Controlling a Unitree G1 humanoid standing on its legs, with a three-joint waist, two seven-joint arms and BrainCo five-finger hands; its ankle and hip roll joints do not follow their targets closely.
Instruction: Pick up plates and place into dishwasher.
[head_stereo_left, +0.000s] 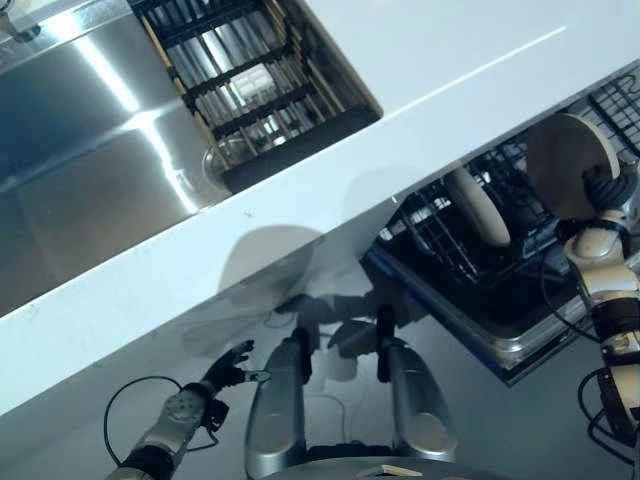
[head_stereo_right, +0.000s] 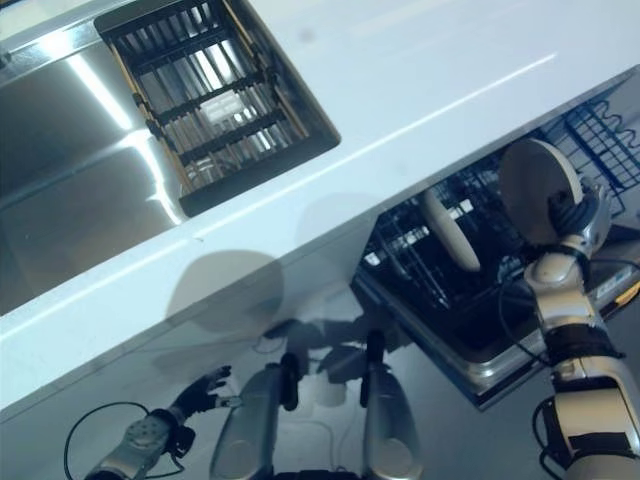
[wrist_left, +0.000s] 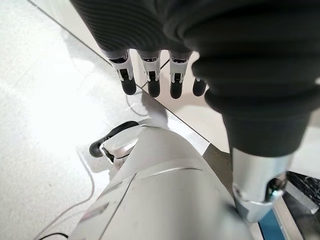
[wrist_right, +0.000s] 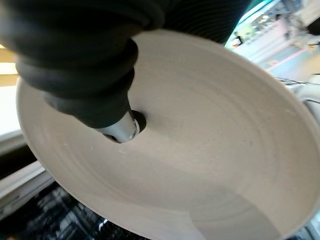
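The plate (head_stereo_left: 571, 165) is in the right hand (head_stereo_left: 598, 195), held up on edge above the open dishwasher rack (head_stereo_left: 470, 240), with its pale face turned toward the head camera and the hand at the lower right rim. The right wrist view shows the thumb pressed against the plate's inner face with the disc spreading past it, so the hand is closed on the plate, thumb on one side and, I judge, fingers on the other, though those are hidden behind it. Carrying it upright makes sense: the rack takes plates standing between its tines, and a second plate (head_stereo_left: 478, 207) already stands that way in the dark wire basket, just beside and lower than the held one. The rack is pulled out below the overhanging white worktop (head_stereo_left: 420, 90), which is likely why the arm comes in from the far right side rather than from above. The held plate looks to be apart from the rack and not yet lowered into a slot; the next move would call for lining its edge up with a free gap near the standing plate without knocking it. Up on the worktop, the steel sink (head_stereo_left: 80, 150) holds a black drying rack (head_stereo_left: 250, 85) in which I can make out no plates. The left hand (head_stereo_left: 228, 371) hangs low by the floor, fingers straight and relaxed, holding nothing.
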